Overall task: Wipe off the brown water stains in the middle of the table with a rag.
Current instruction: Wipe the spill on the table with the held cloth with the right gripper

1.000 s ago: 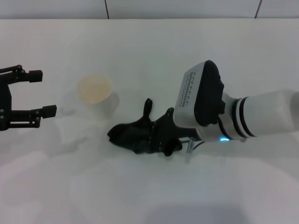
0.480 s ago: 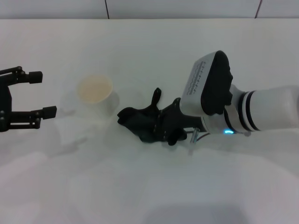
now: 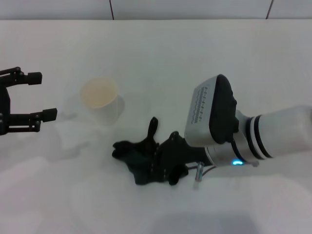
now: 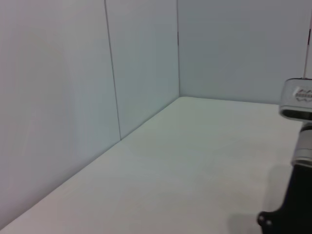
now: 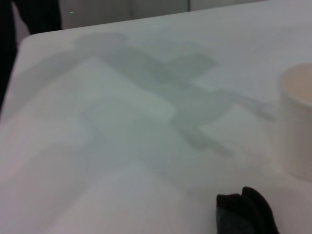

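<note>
The dark rag (image 3: 130, 155) lies crumpled on the white table (image 3: 161, 58), just in front of the middle. My right gripper (image 3: 165, 163) is shut on the rag's right part and presses it to the tabletop. In the right wrist view a corner of the rag (image 5: 247, 212) shows on the bare table (image 5: 122, 146). The brown water stains are not visible in any view; the spot under the rag is hidden. At the far left edge my left gripper (image 3: 34, 96) hangs open and holds nothing.
A white paper cup (image 3: 100, 101) with a pale tan inside stands upright to the left of and behind the rag; its side (image 5: 297, 126) shows in the right wrist view. The left wrist view shows wall panels (image 4: 58, 87) and tabletop.
The right gripper with the rag swept away from me and to the right, then back toward the table's front and slightly left. The left gripper and cup stayed put.
</note>
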`<state>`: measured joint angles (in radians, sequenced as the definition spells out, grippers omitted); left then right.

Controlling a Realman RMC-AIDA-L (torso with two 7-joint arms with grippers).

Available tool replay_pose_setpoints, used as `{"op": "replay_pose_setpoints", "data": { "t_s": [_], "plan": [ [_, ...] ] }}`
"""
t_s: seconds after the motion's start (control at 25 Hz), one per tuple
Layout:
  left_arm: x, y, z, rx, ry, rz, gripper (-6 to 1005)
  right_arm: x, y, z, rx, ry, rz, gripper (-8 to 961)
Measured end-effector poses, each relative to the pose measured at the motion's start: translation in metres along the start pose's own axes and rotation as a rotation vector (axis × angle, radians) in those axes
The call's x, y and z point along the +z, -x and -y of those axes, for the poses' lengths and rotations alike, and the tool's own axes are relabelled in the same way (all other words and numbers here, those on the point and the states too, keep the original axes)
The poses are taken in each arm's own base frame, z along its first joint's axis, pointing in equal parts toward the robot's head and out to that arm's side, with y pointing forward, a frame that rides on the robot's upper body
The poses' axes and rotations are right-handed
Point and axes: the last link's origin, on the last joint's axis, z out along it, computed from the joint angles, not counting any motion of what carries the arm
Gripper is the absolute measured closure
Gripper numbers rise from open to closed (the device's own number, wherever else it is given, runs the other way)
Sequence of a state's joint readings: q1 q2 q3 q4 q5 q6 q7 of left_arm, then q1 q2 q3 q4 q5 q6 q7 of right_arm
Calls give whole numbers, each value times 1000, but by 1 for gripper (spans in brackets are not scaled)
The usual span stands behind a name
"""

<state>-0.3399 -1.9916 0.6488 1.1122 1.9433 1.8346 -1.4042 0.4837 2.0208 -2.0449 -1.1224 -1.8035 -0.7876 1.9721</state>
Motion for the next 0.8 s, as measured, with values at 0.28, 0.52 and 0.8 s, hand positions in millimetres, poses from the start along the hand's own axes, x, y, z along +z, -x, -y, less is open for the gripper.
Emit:
{"op": "replay_pose_setpoints", "data": {
  "t_s": [0.28, 0.52, 0.8],
  "plan": [
    [1, -1, 1, 8, -1, -2, 122, -3, -6, -9, 20, 46, -12, 862],
    [2, -1, 2, 14, -7, -4, 122, -15, -5, 16, 55, -48, 24, 861],
    [3, -2, 4, 22, -10, -4, 122, -30, -5, 51, 109, -189, 69, 860]
  ]
}}
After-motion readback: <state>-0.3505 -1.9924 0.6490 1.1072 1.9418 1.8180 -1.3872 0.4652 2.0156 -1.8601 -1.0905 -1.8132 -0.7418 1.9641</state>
